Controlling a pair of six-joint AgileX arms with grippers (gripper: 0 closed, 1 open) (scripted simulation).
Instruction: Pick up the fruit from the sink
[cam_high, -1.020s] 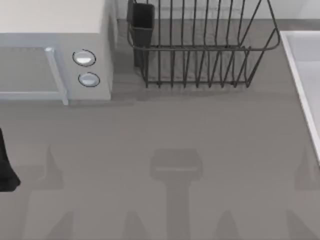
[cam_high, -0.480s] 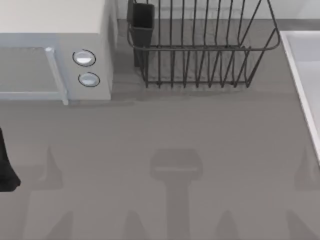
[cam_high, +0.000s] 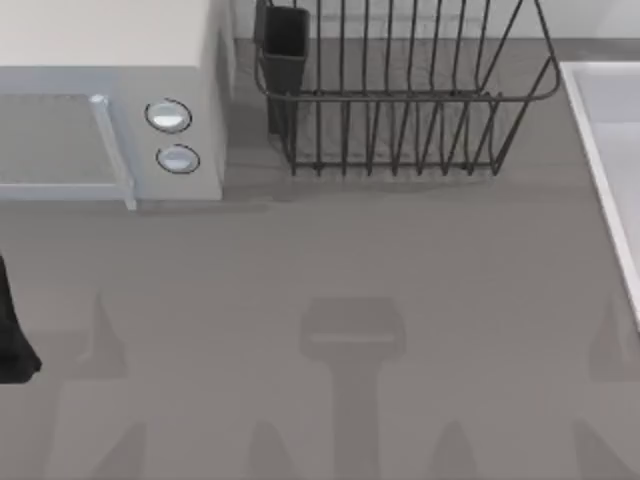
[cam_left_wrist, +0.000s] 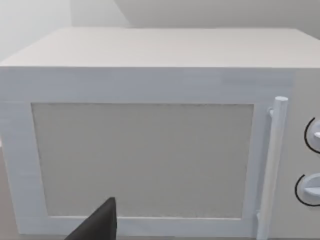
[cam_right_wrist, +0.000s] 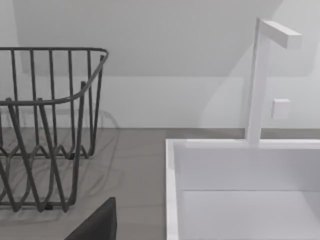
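Note:
The sink (cam_high: 600, 130) is a pale basin with a raised rim at the table's right edge. The right wrist view looks onto its rim (cam_right_wrist: 172, 190) and into its smooth inside from close by. The fruit is out of view. A black part of my right gripper (cam_right_wrist: 97, 222) shows in the right wrist view, short of the sink's near corner. My left arm (cam_high: 12, 340) stays parked at the table's left edge, and a black part of my left gripper (cam_left_wrist: 97, 225) faces the microwave door.
A white microwave (cam_high: 110, 100) with two round knobs stands at the back left. A dark wire dish rack (cam_high: 400, 100) holding a dark cup (cam_high: 285, 45) sits at the back middle, left of the sink. A white faucet (cam_right_wrist: 257, 80) rises behind the basin.

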